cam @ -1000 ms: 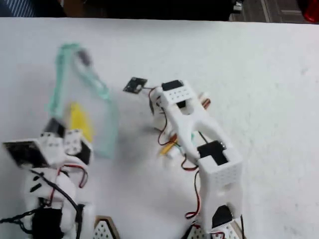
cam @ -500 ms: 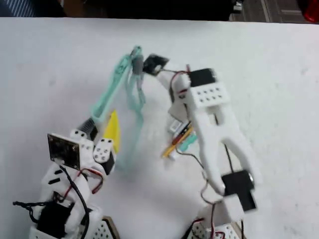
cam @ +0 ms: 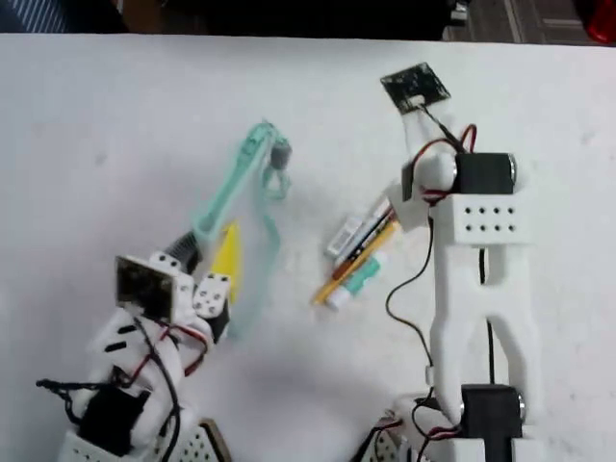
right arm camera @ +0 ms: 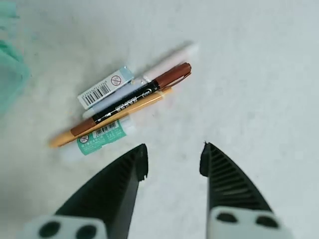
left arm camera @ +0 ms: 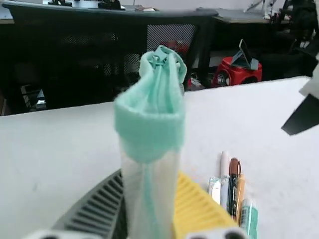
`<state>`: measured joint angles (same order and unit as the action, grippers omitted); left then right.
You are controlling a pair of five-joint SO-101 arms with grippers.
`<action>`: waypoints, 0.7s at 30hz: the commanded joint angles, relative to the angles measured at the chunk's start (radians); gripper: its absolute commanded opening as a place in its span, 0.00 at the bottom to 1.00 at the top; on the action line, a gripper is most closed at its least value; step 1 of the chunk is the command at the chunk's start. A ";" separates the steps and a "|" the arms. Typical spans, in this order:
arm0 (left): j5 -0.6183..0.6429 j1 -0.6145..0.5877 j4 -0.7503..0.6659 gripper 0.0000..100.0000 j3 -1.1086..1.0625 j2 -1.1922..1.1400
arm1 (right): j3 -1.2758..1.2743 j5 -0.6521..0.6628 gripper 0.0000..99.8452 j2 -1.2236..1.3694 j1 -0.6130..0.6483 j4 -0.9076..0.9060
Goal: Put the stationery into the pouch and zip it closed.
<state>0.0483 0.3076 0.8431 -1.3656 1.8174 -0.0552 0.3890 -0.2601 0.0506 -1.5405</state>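
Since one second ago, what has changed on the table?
The left end effector, still gripping the pouch, swung it rightward toward the stationery. The right end effector, open, drew off to the right, uncovering it. The stationery stayed in place.

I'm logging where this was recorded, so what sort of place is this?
Probably an office or lab workroom: a white tabletop, a dark desk with a black mesh panel beyond it, and a small heap of pens and markers.

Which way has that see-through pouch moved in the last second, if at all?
Yes. In the high view the pouch has swung right, toward the stationery pile, which stayed put.
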 commanded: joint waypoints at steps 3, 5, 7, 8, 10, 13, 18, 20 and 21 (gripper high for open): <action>-0.044 0.053 -0.008 0.02 -0.005 0.013 | -0.048 -0.057 0.17 -0.033 -0.012 0.064; -0.046 0.050 -0.008 0.02 -0.005 0.013 | -0.107 -0.055 0.17 -0.033 -0.012 0.142; -0.046 0.050 -0.008 0.02 -0.005 0.013 | -0.181 -0.057 0.17 -0.033 -0.008 0.219; -0.044 0.050 -0.008 0.02 -0.005 0.013 | -0.219 -0.057 0.17 -0.033 -0.005 0.260; -0.046 0.054 -0.006 0.02 -0.008 0.013 | -0.278 -0.058 0.17 -0.033 -0.004 0.340; -0.046 0.056 -0.003 0.02 -0.008 0.013 | -0.307 -0.103 0.17 -0.030 -0.010 0.407; -0.048 0.054 -0.003 0.02 -0.009 0.013 | -0.250 -0.256 0.17 0.088 0.005 0.464; -0.049 0.050 -0.005 0.02 -0.011 0.013 | -0.164 -0.307 0.17 0.189 0.024 0.450; -0.051 0.050 -0.005 0.02 -0.011 0.013 | -0.112 -0.331 0.17 0.249 0.031 0.437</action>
<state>0.0100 0.3445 0.8431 -1.3748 1.8297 -0.3007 0.1250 -0.1143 0.0522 -1.0986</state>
